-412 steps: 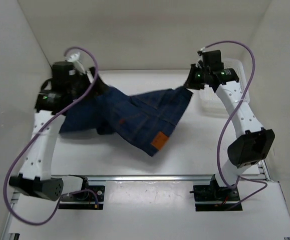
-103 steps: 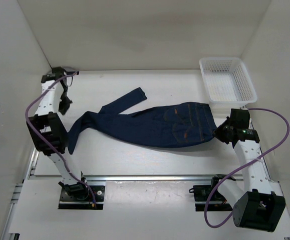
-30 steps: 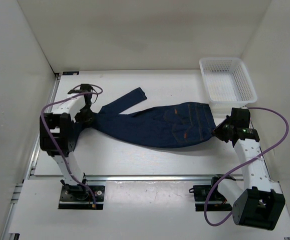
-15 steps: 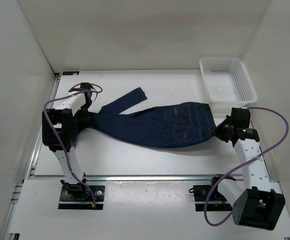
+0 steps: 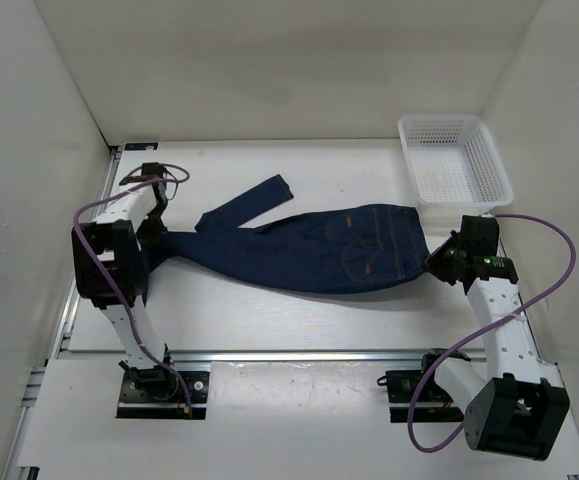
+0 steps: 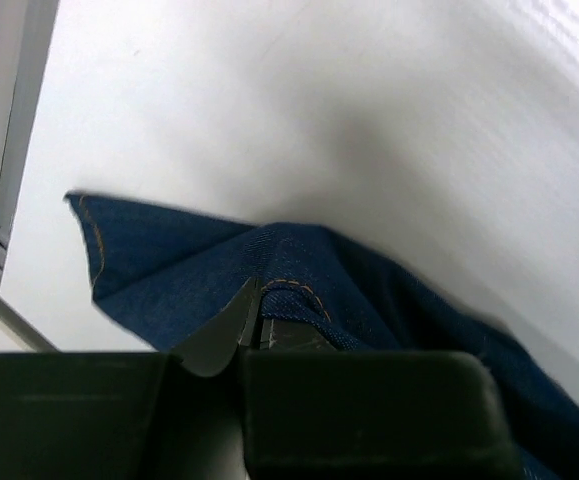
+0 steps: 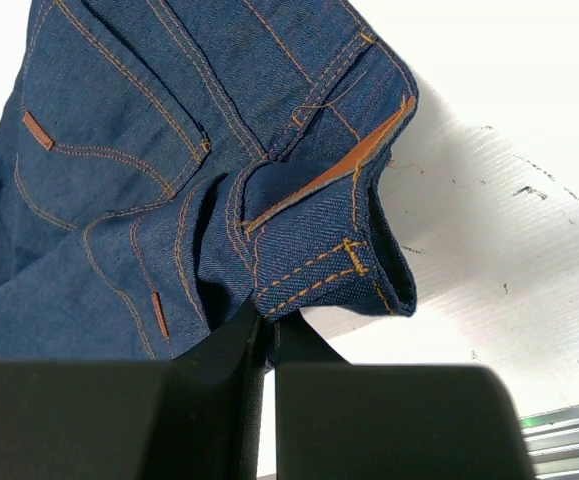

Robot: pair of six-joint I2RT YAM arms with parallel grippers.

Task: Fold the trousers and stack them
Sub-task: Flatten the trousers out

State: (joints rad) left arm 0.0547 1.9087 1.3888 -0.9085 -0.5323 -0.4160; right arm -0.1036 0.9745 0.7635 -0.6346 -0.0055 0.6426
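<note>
Clamping the left pincer tight on a leg end of the jeans — hem corner poking out just left of the fingertips. Pinching the waistband in the right pincer, jaws together on denim. Stretched between both pincers, partly held up off the table — white basket beyond the right one.

Dark navy denim trousers are stretched L-to-R over the mid tabletop, partly lifted, back side up, w/ orange-brown stitching on the pockets. The waistband is at the right end, its corner bunched and curled over. The legs taper left: one narrows to a point, the other angles toward the far side.
</note>
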